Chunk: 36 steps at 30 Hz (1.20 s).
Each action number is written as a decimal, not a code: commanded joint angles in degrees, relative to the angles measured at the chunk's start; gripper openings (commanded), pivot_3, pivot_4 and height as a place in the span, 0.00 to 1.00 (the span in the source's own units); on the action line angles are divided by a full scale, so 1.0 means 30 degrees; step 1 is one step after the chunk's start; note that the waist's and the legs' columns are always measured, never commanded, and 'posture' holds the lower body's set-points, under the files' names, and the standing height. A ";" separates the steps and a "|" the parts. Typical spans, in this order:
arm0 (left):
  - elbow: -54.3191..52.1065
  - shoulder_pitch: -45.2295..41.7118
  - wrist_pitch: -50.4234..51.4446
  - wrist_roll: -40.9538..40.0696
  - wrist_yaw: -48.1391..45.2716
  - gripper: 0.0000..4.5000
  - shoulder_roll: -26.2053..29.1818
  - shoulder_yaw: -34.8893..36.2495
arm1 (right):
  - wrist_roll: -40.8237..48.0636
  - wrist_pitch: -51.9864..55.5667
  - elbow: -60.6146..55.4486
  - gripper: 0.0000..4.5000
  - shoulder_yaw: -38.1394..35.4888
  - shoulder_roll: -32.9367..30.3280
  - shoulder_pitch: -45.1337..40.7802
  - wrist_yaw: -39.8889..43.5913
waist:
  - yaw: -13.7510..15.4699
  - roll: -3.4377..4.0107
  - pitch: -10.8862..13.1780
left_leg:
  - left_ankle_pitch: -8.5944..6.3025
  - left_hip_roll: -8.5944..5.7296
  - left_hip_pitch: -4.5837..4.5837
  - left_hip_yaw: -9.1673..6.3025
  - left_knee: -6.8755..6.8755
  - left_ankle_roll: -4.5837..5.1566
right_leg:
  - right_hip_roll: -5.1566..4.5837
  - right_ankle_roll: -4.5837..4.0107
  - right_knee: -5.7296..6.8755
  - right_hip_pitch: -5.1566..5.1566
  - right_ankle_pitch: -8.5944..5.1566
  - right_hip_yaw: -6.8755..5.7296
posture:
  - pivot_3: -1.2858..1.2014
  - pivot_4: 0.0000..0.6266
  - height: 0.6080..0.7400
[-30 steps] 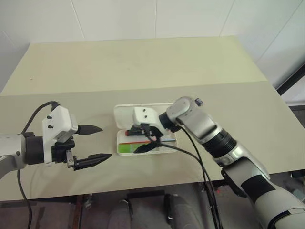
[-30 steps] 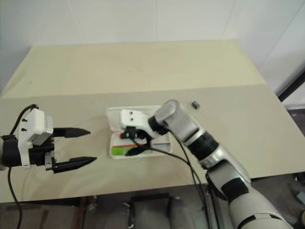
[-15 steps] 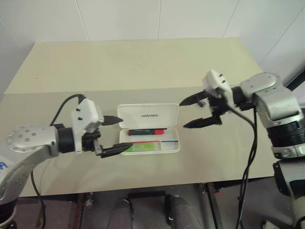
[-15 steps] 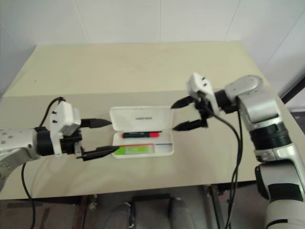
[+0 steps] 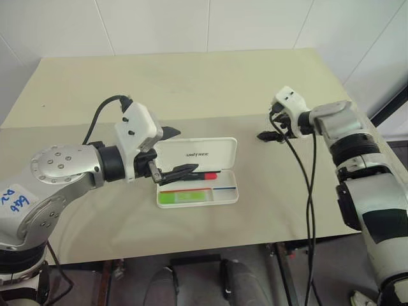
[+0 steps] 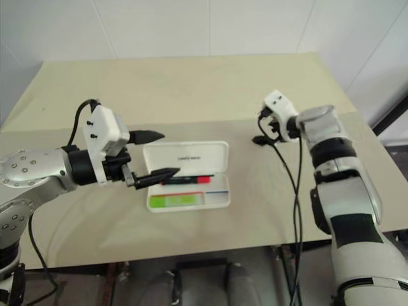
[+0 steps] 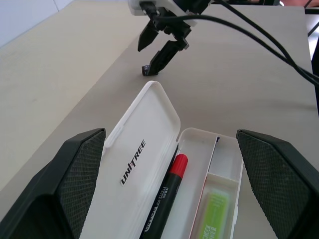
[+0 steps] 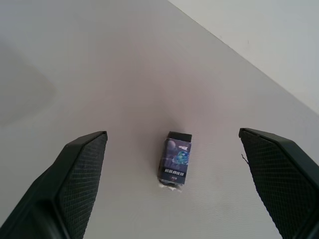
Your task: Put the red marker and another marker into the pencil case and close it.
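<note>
The white pencil case [image 5: 224, 195] lies open on the table, its lettered lid [image 7: 141, 194] tilted back. The red marker [image 5: 203, 174], black with a red cap [image 7: 178, 164], lies in the rear slot of the tray. The light-green marker [image 5: 182, 197] lies in the front slot. My left gripper [image 5: 187, 150] is open and hovers over the case's left end, one finger behind the lid and one over the tray. My right gripper [image 5: 268, 129] is open, off to the right of the case, with nothing between its fingers.
A small dark block with a blue label [image 8: 175, 158] lies on the table just in front of the right gripper's fingers [image 7: 160, 56]. The beige table [image 5: 191, 89] stretches back to a white wall, and its front edge runs below the case.
The right gripper has pulled away from the case to the right, over to the small dark block. The left gripper has moved right, up to the case's left end.
</note>
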 commanded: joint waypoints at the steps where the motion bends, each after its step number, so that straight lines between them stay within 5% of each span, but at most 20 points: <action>1: -0.0432 -0.0388 -0.0048 0.0101 0.0112 1.00 -0.0268 -0.0304 | -0.0095 0.0061 0.0982 0.99 -0.1007 0.0090 -0.0870 -0.1787 | 0.0011 0.0001 0.0001 | 0.0001 -0.0002 -0.0003 0.0001 0.0002 -0.0002 | -0.0001 0.0002 -0.0001 0.0000 0.0000 0.0003 | 0.52 0.24 1.00; 22: -0.0494 0.0031 0.0124 0.0304 0.0346 1.00 -0.0046 0.0098 | 0.0458 0.0270 0.2775 0.99 -0.4206 0.1284 -0.0702 -0.4704 | -0.0092 0.0002 0.0000 | 0.0001 0.0001 0.0013 0.0008 0.0009 -0.0003 | 0.0023 0.0021 0.0016 0.0002 0.0011 0.0036 | 0.52 0.24 1.00; 25: -0.0483 -0.0006 0.0152 0.0292 0.0385 1.00 -0.0041 0.0133 | 0.0417 0.0527 0.2784 0.86 -0.4184 0.1493 -0.0586 -0.4740 | -0.0094 0.0002 0.0000 | 0.0000 0.0001 0.0013 0.0008 0.0010 -0.0001 | 0.0023 0.0022 0.0019 0.0002 0.0011 0.0037 | 0.52 0.24 1.00; 34: -0.0493 0.0005 0.0224 0.0315 0.0448 1.00 0.0000 0.0265 | 0.0219 0.0866 0.2747 0.14 -0.4107 0.1770 -0.0422 -0.4672 | -0.0085 0.0002 0.0000 | 0.0001 0.0001 0.0013 0.0008 0.0010 -0.0003 | 0.0024 0.0022 0.0018 0.0003 0.0011 0.0037 | 0.52 0.24 1.00; 36: -0.0450 0.0006 0.0211 0.0346 0.0444 1.00 0.0028 0.0288 | 0.0180 0.0887 0.2734 0.08 -0.4078 0.1784 -0.0446 -0.4649 | -0.0084 0.0002 0.0000 | 0.0001 0.0001 0.0015 0.0008 0.0013 -0.0001 | 0.0024 0.0022 0.0019 0.0007 0.0012 0.0036 | 0.52 0.24 1.00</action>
